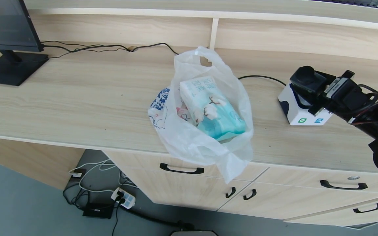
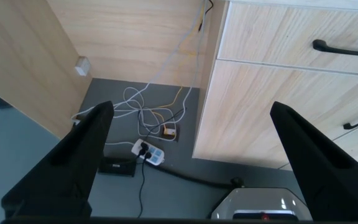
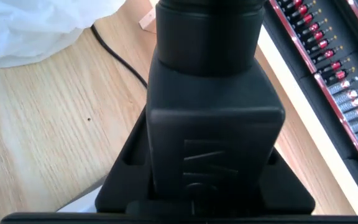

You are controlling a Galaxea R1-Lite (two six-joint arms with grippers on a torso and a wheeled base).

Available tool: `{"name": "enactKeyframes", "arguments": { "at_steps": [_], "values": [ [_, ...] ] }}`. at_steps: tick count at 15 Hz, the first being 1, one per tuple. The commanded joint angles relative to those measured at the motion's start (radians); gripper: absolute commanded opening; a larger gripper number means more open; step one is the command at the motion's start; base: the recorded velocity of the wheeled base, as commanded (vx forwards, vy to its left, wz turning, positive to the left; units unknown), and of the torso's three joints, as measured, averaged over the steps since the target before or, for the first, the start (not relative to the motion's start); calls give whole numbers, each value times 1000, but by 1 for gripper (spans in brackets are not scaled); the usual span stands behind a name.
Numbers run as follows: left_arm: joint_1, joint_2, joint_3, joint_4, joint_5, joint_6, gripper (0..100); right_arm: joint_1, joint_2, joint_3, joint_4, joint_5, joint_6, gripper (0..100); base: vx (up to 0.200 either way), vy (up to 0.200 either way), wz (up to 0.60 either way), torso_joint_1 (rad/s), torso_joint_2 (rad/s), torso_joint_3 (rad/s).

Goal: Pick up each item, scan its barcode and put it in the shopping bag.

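Note:
A clear plastic shopping bag (image 1: 189,137) lies open at the counter's front edge with a teal and white tissue pack (image 1: 212,108) inside. To its right stands a white scanner (image 1: 299,114). My right gripper (image 1: 318,93) is shut on a black bottle (image 1: 307,78) with a round cap, held just above the scanner. The right wrist view has the bottle (image 3: 213,124) close up, over the wooden counter, with a corner of the bag (image 3: 36,31) behind it. My left gripper (image 2: 191,112) hangs open above counter height, beside the drawers, pointing at the floor.
A monitor (image 1: 5,29) stands at the counter's back left, with cables (image 1: 87,48) running along the raised back wall. Drawer handles (image 1: 181,170) line the front. A power strip (image 1: 123,197) and wires lie on the floor under the counter.

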Motion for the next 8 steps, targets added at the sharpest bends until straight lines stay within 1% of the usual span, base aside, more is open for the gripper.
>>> {"name": "enactKeyframes", "arguments": {
  "at_steps": [1, 8],
  "values": [
    [0, 0, 0, -1, 0, 1, 100, -7, 2, -3, 0, 0, 6, 0, 0, 0, 0, 0, 0, 0],
    [0, 0, 0, -1, 0, 1, 100, -5, -6, -20, -2, -7, 34, 0, 0, 0, 0, 0, 0, 0]
  ]
}}
